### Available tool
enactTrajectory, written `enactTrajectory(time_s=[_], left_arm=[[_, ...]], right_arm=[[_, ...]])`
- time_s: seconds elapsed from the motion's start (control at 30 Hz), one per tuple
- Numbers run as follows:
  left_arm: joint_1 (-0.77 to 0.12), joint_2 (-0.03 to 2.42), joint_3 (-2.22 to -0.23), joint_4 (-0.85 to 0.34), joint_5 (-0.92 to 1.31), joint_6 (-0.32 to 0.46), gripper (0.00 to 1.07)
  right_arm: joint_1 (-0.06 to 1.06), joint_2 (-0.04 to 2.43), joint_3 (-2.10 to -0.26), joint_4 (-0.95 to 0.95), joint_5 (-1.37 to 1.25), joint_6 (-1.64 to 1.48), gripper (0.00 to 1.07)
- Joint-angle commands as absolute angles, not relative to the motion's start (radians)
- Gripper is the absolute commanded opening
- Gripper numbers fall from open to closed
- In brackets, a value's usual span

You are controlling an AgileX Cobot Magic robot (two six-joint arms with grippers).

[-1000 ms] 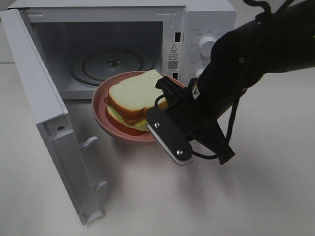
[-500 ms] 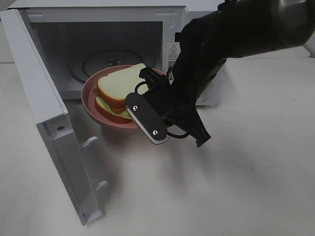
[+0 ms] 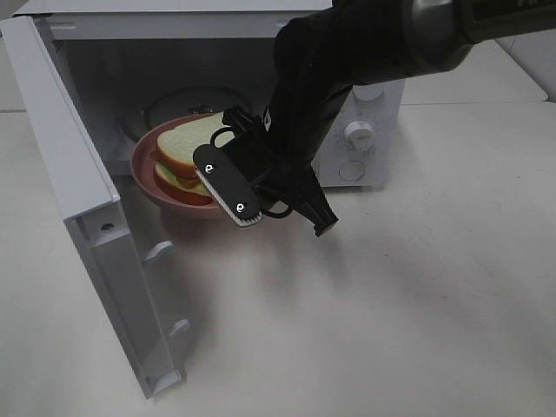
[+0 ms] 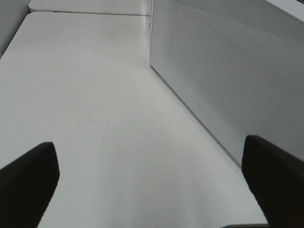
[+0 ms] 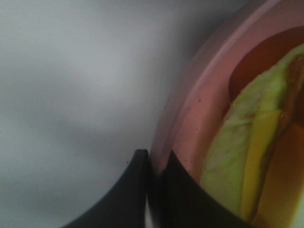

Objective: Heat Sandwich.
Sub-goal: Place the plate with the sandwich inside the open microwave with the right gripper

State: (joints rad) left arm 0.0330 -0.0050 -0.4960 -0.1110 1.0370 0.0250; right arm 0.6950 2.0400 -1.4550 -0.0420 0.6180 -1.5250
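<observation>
The white bench (image 3: 452, 313) carries a white microwave (image 3: 174, 7), seen here from the high camera. Its door (image 3: 74, 200) stands swung wide to the left of that view. I see the cavity holding a round glass turntable (image 3: 178, 106) on its floor.

At the mouth of the cavity a round pink plate (image 3: 141, 169) is held by its rim, its far part over the sill and in front of the turntable. I cannot tell whether it touches the cavity floor. The plate contains the sandwich (image 3: 184, 141): pale bread slices with orange-brown crust and a yellow-green filling. It lies flat within the rim.

The right claw (image 5: 153, 166) is clenched on the plate's near rim. One finger sits outside the rim and one inside, just beside the sandwich filling.

The left claw (image 4: 148, 142) is released, its jaws spread wide over bare bench. It hangs beside a dotted white outer wall of the microwave and grasps nothing.
</observation>
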Motion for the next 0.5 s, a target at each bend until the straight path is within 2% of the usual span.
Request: enactTrajectory(time_s=[0.03, 0.5], left_arm=[[0.033, -0.031, -0.492, -0.113, 1.026, 0.024, 1.01], [0.033, -0.031, -0.492, -0.113, 1.026, 0.024, 1.01]], right_arm=[[0.697, 2.065, -1.528, -0.042, 0.656, -1.510, 0.04], [0.697, 2.180, -1.752, -0.078, 0.735, -1.419, 0.06]])
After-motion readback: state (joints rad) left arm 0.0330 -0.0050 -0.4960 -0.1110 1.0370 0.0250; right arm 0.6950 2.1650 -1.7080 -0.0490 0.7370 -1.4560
